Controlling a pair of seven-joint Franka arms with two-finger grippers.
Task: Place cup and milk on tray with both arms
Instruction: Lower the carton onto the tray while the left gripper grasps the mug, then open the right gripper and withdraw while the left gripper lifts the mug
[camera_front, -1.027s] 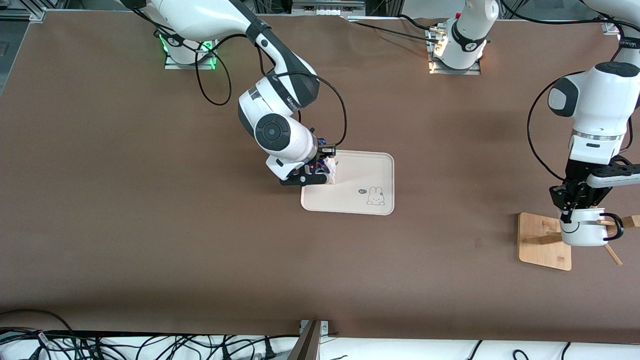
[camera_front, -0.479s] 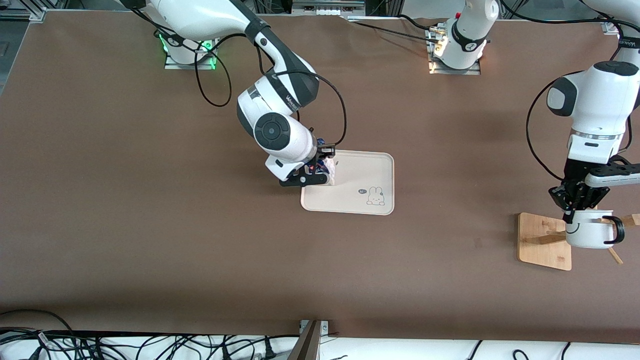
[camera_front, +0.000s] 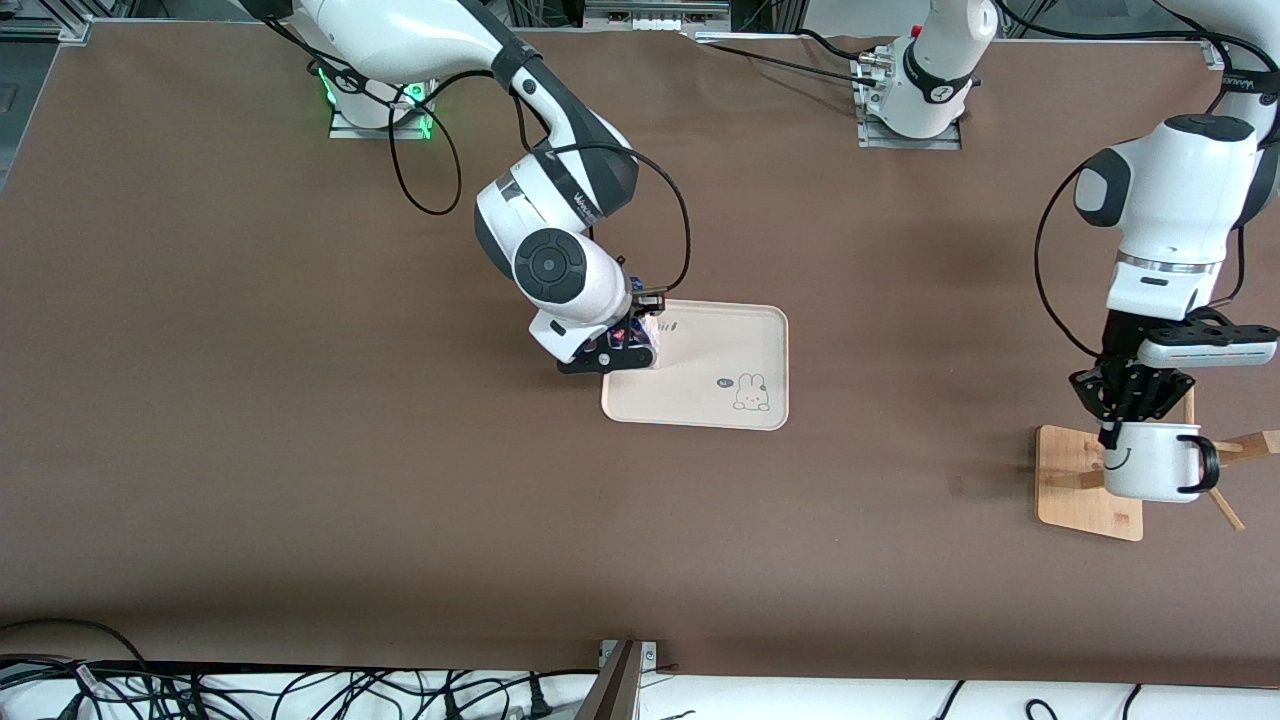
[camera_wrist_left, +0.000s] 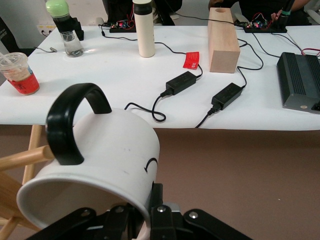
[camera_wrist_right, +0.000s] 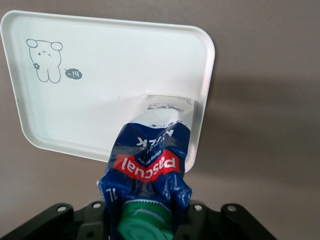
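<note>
The cup (camera_front: 1150, 462), a white mug with a black smile and black handle, hangs tilted over the wooden rack base (camera_front: 1075, 482). My left gripper (camera_front: 1112, 425) is shut on its rim. In the left wrist view the cup (camera_wrist_left: 100, 150) fills the foreground, with my left gripper (camera_wrist_left: 145, 220) clamping its rim and a rack peg (camera_wrist_left: 22, 160) ending at the handle. The milk (camera_front: 641, 335) stands on the tray (camera_front: 720, 350), in the corner toward the right arm's end. My right gripper (camera_front: 625, 352) is shut on its crumpled blue top. The right wrist view shows the milk (camera_wrist_right: 150, 155), the tray (camera_wrist_right: 100, 100) and my right gripper (camera_wrist_right: 147, 222).
The rack's wooden pegs (camera_front: 1250, 442) stick out beside the cup toward the left arm's end. Bare brown tabletop lies between tray and rack. A bunny drawing (camera_front: 751, 392) marks the tray's near corner. Cables (camera_front: 200, 690) run below the table's near edge.
The left gripper has drawn the cup along the peg toward the right arm's end, until the handle sits at the peg's tip. The right arm with the milk has hardly moved.
</note>
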